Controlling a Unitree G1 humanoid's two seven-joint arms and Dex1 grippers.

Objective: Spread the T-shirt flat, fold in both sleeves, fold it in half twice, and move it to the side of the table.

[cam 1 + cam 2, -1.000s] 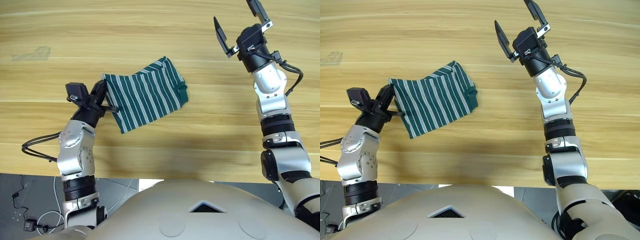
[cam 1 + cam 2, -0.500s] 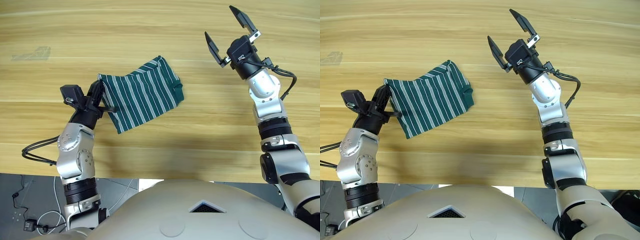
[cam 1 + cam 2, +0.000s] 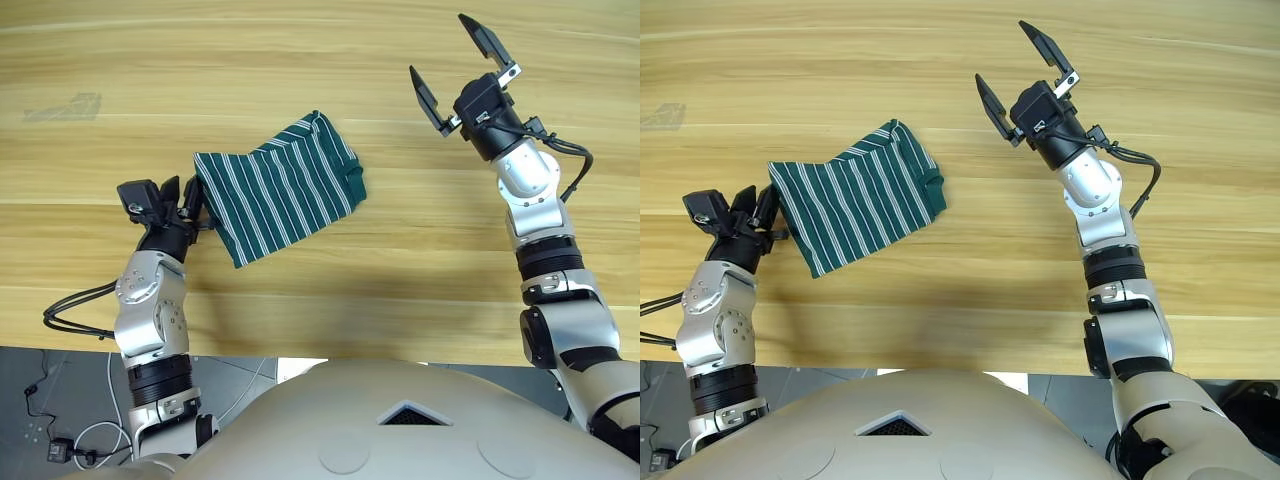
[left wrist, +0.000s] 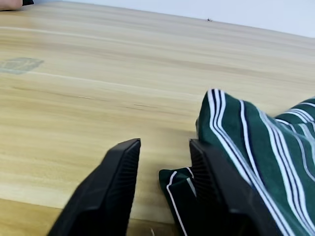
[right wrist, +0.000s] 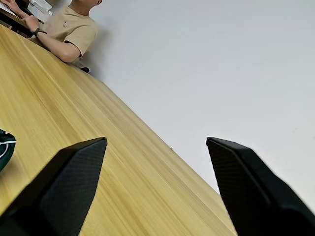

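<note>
Found the black 2-fingered left gripper [image 4: 165, 143] nearest, low over the light wooden table [image 3: 300, 60], on the left side near the front edge. Saw its 2 fingers parted a moderate way, with wood and a corner of green cloth in the gap and nothing held. Noted 1 of those fingers just beside the near-left edge of the dark green T-shirt with thin white stripes [image 3: 280, 190]; could not tell whether it touched the cloth.

Saw the T-shirt folded into a compact, roughly 4-sided bundle, lying on the table left of the middle and skewed, its stripes running diagonally. Made out stacked layers at the edge by the left gripper, with 1 corner humped up a little, and a plain green band along the opposite end.

Farther out and to the right, found the black 2-fingered right gripper [image 3: 438, 44] raised above the wood, well apart from the T-shirt, fingers spread wide and empty, tips pointed toward the far side.

Spotted a faint grey-green mark [image 3: 62, 106] on the wood at the far left.
</note>
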